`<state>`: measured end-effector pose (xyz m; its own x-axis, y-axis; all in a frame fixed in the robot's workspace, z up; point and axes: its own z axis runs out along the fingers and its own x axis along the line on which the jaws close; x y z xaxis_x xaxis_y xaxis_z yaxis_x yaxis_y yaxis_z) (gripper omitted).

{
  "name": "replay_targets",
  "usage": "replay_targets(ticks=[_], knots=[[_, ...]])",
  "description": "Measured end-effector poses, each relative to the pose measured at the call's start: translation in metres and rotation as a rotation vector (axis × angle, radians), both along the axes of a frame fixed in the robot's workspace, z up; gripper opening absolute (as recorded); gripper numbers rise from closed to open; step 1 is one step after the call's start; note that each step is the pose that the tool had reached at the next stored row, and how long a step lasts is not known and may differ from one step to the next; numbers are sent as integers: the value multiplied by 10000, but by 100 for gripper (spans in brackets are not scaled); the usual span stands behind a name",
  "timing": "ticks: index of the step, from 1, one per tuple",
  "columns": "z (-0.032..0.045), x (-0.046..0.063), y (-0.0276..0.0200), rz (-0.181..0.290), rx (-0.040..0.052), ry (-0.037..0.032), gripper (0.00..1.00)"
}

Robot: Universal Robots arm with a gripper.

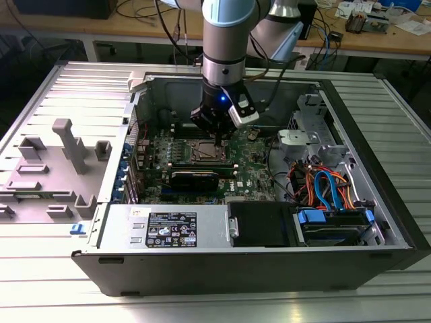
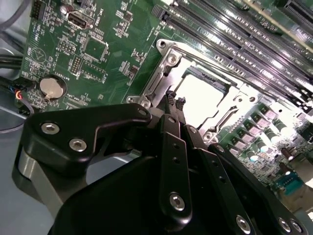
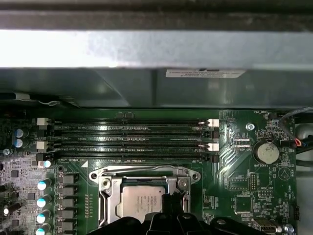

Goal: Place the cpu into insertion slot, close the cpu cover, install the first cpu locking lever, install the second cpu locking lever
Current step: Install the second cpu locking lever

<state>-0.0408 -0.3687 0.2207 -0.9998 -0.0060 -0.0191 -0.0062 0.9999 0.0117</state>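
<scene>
The cpu (image 3: pixel 139 203) lies flat in the insertion slot (image 3: pixel 146 196) on the green board, its silvery top showing bright in the second wrist view (image 2: pixel 200 95). The cpu cover (image 3: pixel 108 191) is down around it as a silvery frame (image 2: pixel 164 73). My gripper (image 2: pixel 174 100) hangs just over the socket's edge with its black fingertips (image 3: pixel 171 198) pressed together and nothing visible between them. In the exterior view the gripper (image 1: pixel 219 134) reaches down into the open case above the socket (image 1: pixel 205 151). A thin metal lever (image 2: pixel 226 115) lies along one side of the socket.
Long black memory slots (image 3: pixel 132 132) run beside the socket, under the case wall (image 3: pixel 146 49). A coin battery (image 3: pixel 266 152) sits on the board. A black block (image 1: pixel 195 178), the power supply (image 1: pixel 168 229) and bundled cables (image 1: pixel 323 188) surround the board. Grey fixtures (image 1: pixel 67 148) stand outside.
</scene>
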Motion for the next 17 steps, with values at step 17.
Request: replay_targets(ticks=[17], knots=[[1, 0, -186, 0, 0, 0, 11]])
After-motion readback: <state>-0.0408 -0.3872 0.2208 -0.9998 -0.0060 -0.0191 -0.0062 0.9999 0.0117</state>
